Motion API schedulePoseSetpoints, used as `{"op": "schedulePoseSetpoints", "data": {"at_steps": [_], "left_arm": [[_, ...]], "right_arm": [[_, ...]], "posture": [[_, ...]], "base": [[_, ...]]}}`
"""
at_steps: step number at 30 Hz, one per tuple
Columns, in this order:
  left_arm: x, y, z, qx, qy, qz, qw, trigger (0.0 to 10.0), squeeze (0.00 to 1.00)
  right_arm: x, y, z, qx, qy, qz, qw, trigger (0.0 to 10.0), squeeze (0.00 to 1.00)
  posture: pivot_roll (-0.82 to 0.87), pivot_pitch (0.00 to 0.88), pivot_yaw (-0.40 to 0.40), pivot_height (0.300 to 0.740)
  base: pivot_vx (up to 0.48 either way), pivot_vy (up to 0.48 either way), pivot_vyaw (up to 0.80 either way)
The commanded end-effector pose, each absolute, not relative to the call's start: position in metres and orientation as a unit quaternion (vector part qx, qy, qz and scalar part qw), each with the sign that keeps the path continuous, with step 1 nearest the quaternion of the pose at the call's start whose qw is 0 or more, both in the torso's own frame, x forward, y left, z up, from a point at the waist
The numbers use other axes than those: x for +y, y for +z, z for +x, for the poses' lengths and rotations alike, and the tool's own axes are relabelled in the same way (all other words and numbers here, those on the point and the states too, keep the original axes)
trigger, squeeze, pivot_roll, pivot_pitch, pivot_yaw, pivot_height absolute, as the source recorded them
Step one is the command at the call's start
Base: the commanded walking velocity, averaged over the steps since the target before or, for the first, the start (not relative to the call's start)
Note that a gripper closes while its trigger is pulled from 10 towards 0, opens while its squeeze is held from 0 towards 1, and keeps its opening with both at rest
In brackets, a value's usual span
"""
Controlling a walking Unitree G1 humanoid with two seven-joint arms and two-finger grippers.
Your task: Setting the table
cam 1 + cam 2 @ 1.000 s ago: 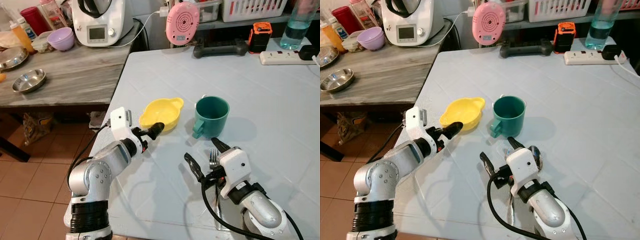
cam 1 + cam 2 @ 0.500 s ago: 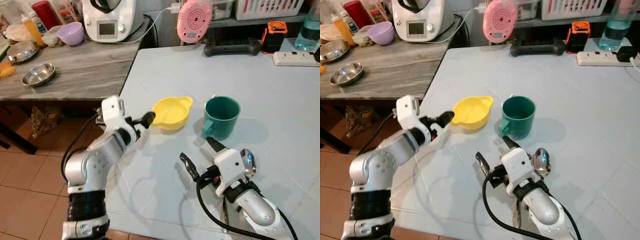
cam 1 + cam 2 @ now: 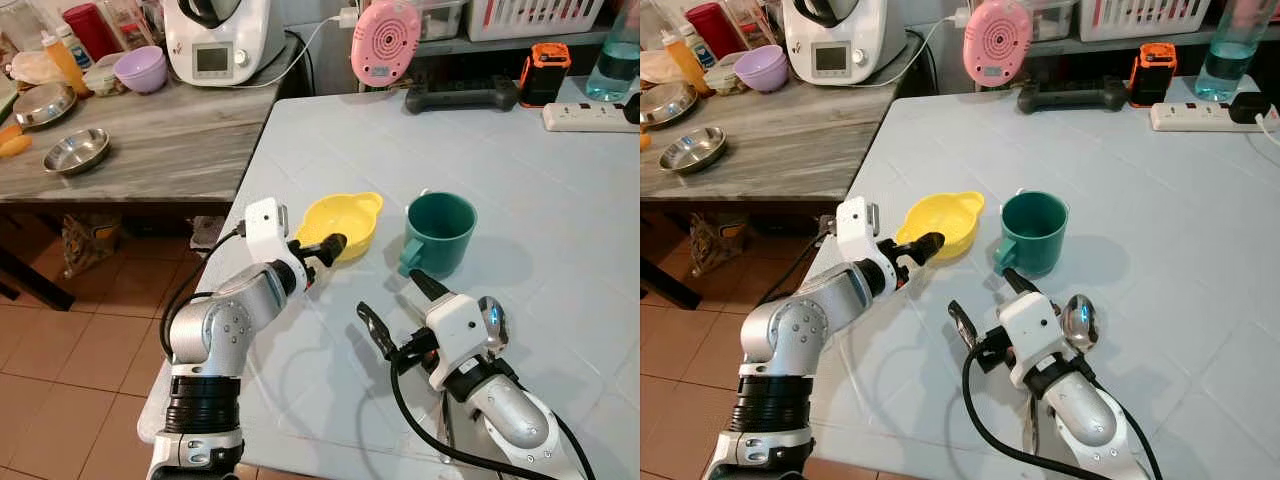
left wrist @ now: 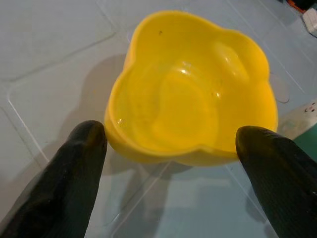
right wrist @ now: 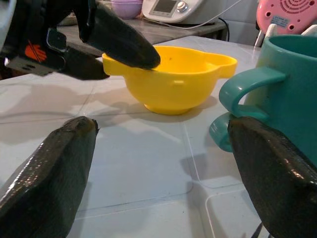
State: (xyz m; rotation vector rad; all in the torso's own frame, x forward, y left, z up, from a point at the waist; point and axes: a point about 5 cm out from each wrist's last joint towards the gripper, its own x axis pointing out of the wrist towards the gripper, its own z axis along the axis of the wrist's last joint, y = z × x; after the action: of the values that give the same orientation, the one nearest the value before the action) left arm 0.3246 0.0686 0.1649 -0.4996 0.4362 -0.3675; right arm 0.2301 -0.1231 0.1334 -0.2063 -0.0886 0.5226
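A yellow bowl [image 3: 342, 218] with two small handles sits on the pale blue table [image 3: 560, 190], and a green mug [image 3: 438, 232] stands just to its right. My left gripper [image 3: 325, 250] is open at the bowl's near rim. In the left wrist view its two fingers [image 4: 74, 173] straddle the bowl [image 4: 188, 94] without closing on it. My right gripper [image 3: 400, 308] is open and empty, low over the table in front of the mug [image 5: 292, 89]. A metal spoon [image 3: 1077, 322] lies beside the right wrist, and a fork handle [image 3: 1030, 432] shows under that arm.
The table's left edge [image 3: 215, 270] drops to the tiled floor. A wooden counter [image 3: 150, 140] to the left holds steel bowls [image 3: 68, 151], a purple bowl [image 3: 140, 68] and a kitchen machine [image 3: 215, 40]. A pink device [image 3: 385, 42], power strip [image 3: 590, 115] and bottle stand at the table's back.
My left gripper has moved right, from beside the bowl up to its near rim. The right gripper, bowl and mug stay put. The camera shifted over the last second.
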Motion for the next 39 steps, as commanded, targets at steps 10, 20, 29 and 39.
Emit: {"op": "schedulePoseSetpoints", "data": {"at_steps": [10, 20, 29, 39], "left_arm": [[0.084, 0.154, 0.339, 0.230, -0.127, -0.287, 0.921, 4.3, 0.00], [0.095, 0.172, 0.357, 0.205, -0.130, -0.311, 0.919, 10.0, 0.00], [0.091, 0.172, 0.358, 0.220, -0.127, -0.304, 0.918, 10.0, 0.00], [0.081, 0.175, 0.351, 0.195, -0.161, -0.316, 0.915, 0.0, 0.00]], "right_arm": [[-0.117, 0.130, 0.230, -0.041, 0.266, -0.099, 0.958, 10.0, 0.00], [-0.117, 0.130, 0.232, -0.040, 0.266, -0.097, 0.958, 10.0, 0.00], [-0.117, 0.129, 0.234, -0.042, 0.268, -0.098, 0.957, 10.0, 0.00], [-0.117, 0.129, 0.234, -0.041, 0.269, -0.096, 0.958, 10.0, 0.00]], "posture": [[-0.24, 0.134, 0.181, 0.740], [-0.24, 0.125, 0.181, 0.740], [-0.24, 0.117, 0.178, 0.740], [-0.23, 0.120, 0.175, 0.740]], "base": [[0.000, 0.000, 0.00], [0.000, 0.000, 0.00], [0.000, 0.000, 0.00], [0.000, 0.000, 0.00]]}}
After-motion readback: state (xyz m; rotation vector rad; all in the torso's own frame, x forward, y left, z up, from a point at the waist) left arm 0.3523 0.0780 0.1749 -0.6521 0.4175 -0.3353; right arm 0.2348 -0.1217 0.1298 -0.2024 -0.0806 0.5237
